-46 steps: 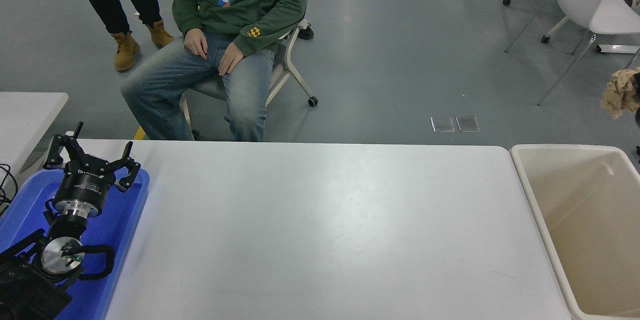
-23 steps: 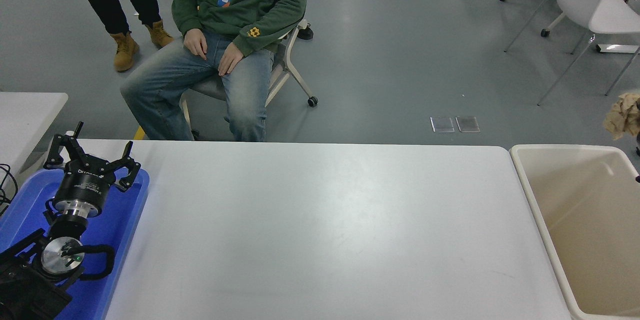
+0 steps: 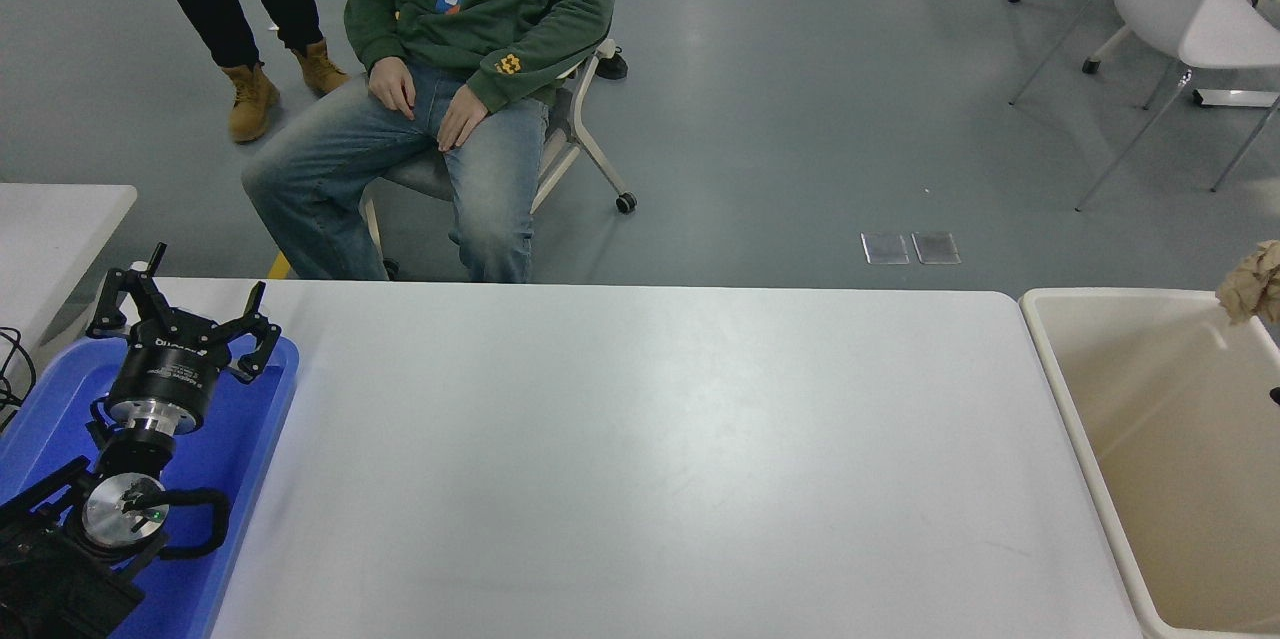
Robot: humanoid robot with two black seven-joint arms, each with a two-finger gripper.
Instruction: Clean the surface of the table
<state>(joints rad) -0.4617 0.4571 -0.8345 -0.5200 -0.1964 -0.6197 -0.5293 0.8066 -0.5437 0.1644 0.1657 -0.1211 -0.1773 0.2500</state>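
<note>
White table surface point(image 3: 650, 459), blue tray point(image 3: 215, 479)

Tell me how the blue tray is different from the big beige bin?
The blue tray is bright blue and shallow; the beige bin is pale and deep. The tray lies on the table surface at its left end, under the left tool; the bin stands beside the table's right end. Both are rectangular with rounded corners.

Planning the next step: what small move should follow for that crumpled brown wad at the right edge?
Probably release it: the crumpled brown paper hangs above the beige bin, and the table surface shows no other litter. The holder is out of frame.
</note>
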